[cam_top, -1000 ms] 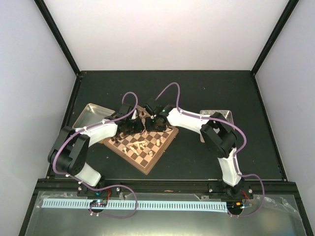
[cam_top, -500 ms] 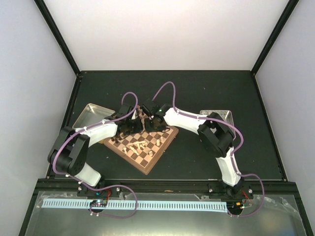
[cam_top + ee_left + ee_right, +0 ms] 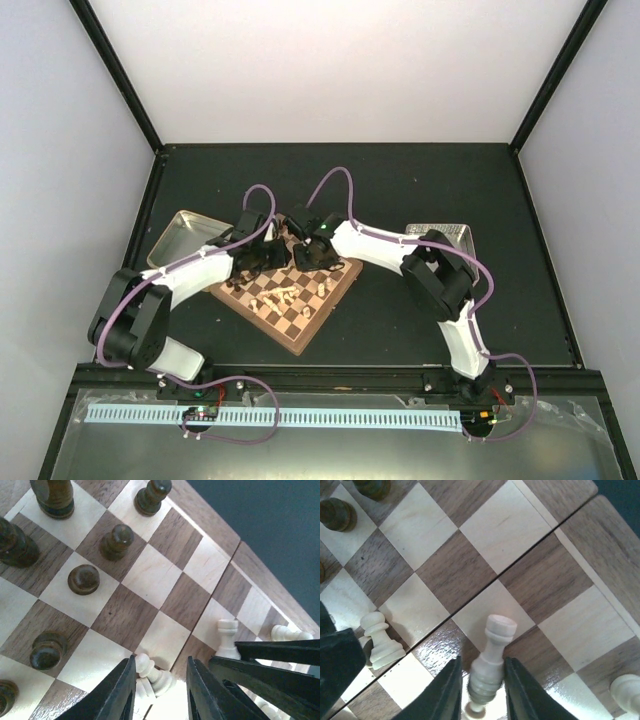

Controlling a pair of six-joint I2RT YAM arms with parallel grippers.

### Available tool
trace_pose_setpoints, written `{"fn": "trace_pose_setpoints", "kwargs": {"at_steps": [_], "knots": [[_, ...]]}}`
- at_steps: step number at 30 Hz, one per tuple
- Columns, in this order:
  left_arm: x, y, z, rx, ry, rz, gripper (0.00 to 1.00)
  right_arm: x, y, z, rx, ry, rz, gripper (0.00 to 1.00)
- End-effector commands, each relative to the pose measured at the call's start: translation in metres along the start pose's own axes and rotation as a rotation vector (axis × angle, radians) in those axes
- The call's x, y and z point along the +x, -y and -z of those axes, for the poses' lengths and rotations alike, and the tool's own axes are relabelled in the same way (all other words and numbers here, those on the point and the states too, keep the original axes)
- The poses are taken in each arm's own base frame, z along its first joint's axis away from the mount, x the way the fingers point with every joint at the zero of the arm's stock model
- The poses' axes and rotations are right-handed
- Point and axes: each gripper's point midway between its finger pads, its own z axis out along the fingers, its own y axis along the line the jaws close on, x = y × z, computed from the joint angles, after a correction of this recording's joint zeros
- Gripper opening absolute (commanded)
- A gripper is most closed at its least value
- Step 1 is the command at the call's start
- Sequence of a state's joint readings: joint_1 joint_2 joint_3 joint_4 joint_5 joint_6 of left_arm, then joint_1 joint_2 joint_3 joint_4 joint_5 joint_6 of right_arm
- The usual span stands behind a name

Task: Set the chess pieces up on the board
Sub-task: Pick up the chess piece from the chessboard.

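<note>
Top view: the square checkered wooden chessboard (image 3: 300, 300) lies centre-table, with a gold-tan metal tray (image 3: 172, 243) to its left and a pinkish rectangular tray (image 3: 455, 231) to its right.

Left wrist: the left gripper (image 3: 160, 680) has its jaws apart around a fallen pale cream chessman (image 3: 156, 676). Dark brown chessmen (image 3: 83, 578) stand upright beyond.

Right wrist: the right gripper (image 3: 481, 690) is closing on a tilted pale cream chessman (image 3: 492, 657).
</note>
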State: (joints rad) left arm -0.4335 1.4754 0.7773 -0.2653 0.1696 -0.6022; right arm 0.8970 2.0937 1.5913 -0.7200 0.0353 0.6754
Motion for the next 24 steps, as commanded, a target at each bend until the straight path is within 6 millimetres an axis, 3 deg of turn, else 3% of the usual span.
{"fn": "trace_pose_setpoints", "kwargs": {"at_steps": [1, 5, 9, 15, 24], "knots": [[-0.009, 0.017, 0.014, 0.051, 0.021, -0.013, 0.31, 0.002, 0.004, -0.005, 0.052, 0.002, 0.028, 0.2], [-0.013, 0.018, 0.022, 0.053, 0.047, -0.005, 0.33, -0.001, 0.01, -0.005, 0.088, 0.026, 0.032, 0.12], [-0.018, 0.019, 0.036, 0.06, 0.084, 0.006, 0.37, -0.019, 0.002, 0.008, 0.04, 0.137, 0.069, 0.1], [-0.029, 0.037, 0.08, 0.17, 0.175, 0.011, 0.5, -0.049, -0.026, 0.061, -0.152, 0.397, 0.208, 0.11], [-0.028, 0.078, 0.146, 0.441, 0.207, -0.092, 0.68, -0.031, -0.057, 0.144, -0.457, 0.628, 0.474, 0.11]]}}
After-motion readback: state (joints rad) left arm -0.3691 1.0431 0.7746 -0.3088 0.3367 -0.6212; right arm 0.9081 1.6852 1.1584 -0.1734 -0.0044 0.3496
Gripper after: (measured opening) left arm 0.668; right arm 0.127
